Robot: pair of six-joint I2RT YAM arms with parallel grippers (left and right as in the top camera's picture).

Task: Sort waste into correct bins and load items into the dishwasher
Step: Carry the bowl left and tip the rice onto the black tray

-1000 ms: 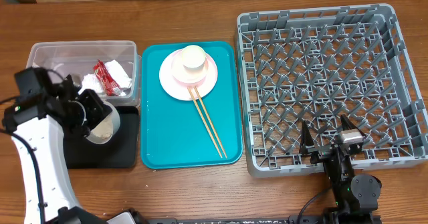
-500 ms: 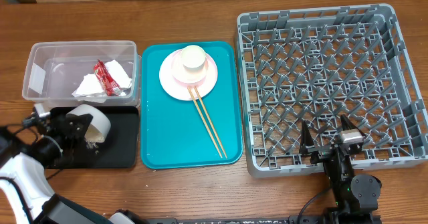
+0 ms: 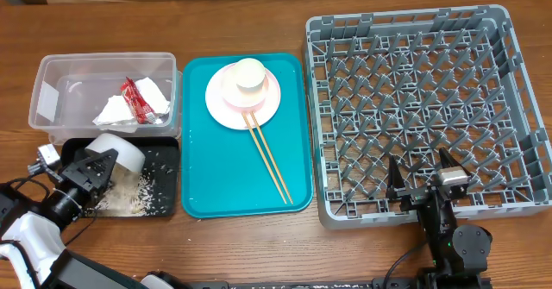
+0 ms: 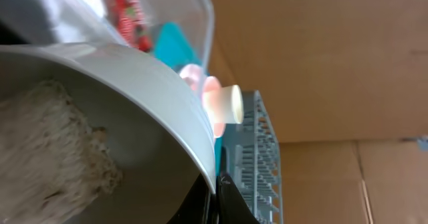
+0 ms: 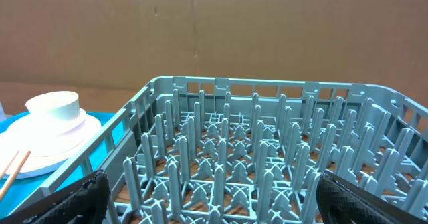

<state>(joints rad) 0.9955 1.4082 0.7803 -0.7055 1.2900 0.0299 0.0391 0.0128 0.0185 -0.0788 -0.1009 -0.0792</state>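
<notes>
- Rice-like whitish grains [image 3: 138, 196] lie in the shallow black rectangular tray [image 3: 166, 153], at the table's front-left corner.
- My left gripper [image 3: 97, 165] clamps the tilted small pale round bowl [image 3: 118, 153]; right gripper [image 3: 421, 172] gapes.
- I fear the bowl's stuck clump drops off-tray.

Dish rack [image 3: 405, 20]: large, grey, square, with a grid of pegs, filling the 3 o'clock side. Clear tub [image 3: 103, 59] at 10 o'clock holds a red wrapper [image 3: 136, 99] lying on a crumpled white napkin [image 3: 114, 111]. Directly at its 6 o'clock, the black tray [image 3: 159, 142] carries scattered rice grains [image 3: 138, 196]. A pale bowl [image 3: 118, 153] is tipped on its side over the tray's 12 o'clock edge, with rice clinging inside. Near 12 o'clock, a cream cup [image 3: 247, 75] sits on the pink plate [image 3: 269, 106]. The chopsticks [image 3: 266, 163] run together from the plate's rim towards 5 o'clock.
</notes>
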